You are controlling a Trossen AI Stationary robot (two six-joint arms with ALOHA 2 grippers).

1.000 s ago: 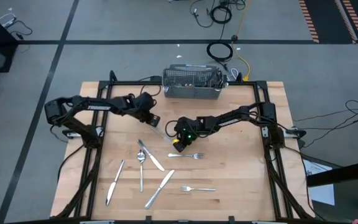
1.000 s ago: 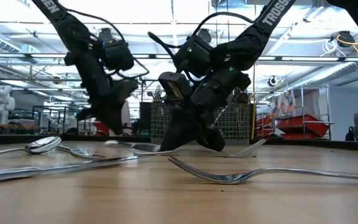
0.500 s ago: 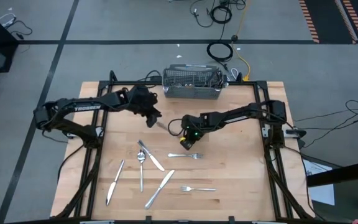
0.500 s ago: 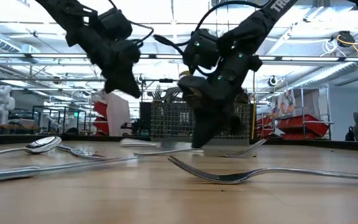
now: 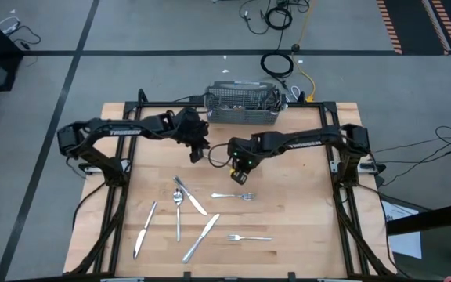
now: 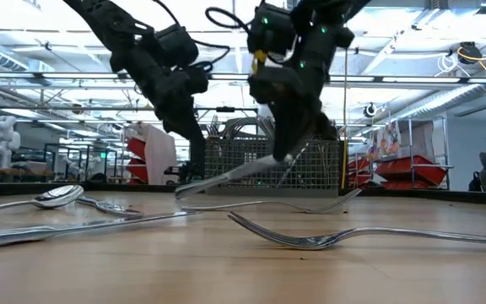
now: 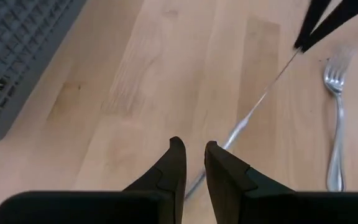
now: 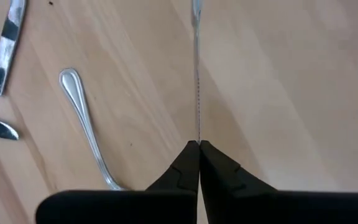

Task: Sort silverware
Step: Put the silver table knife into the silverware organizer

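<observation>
The right gripper (image 8: 198, 146) is pinched tight on the tip of a table knife (image 8: 196, 74), holding it by its serrated blade end up off the table, near the middle and just in front of the wire basket (image 5: 241, 106). In the low view that knife (image 6: 234, 175) slants down from the gripper (image 6: 287, 152), its far end hanging lowest and clear of the wood. The left gripper (image 7: 193, 163) hovers right beside it with its fingers a narrow slit apart, nothing between them, and the knife's handle (image 7: 241, 127) runs just past the fingertips. It looks like a hand-over or a re-grip being lined up, though that is only my reading. As for the score: the basket already has several pieces standing in it at its right end (image 5: 275, 99), so a fair share of the sorting looks done. Still lying on the table are a fork (image 5: 241, 196) just below the grippers, a spoon (image 5: 178, 204) crossed by another knife (image 5: 190, 197), a knife at the left (image 5: 145, 229), a knife lower down (image 5: 202, 236) and a second fork (image 5: 249, 237). So six pieces are loose on the wood, one is in the air, and none of them is in the basket yet. Plenty left to play for.
</observation>
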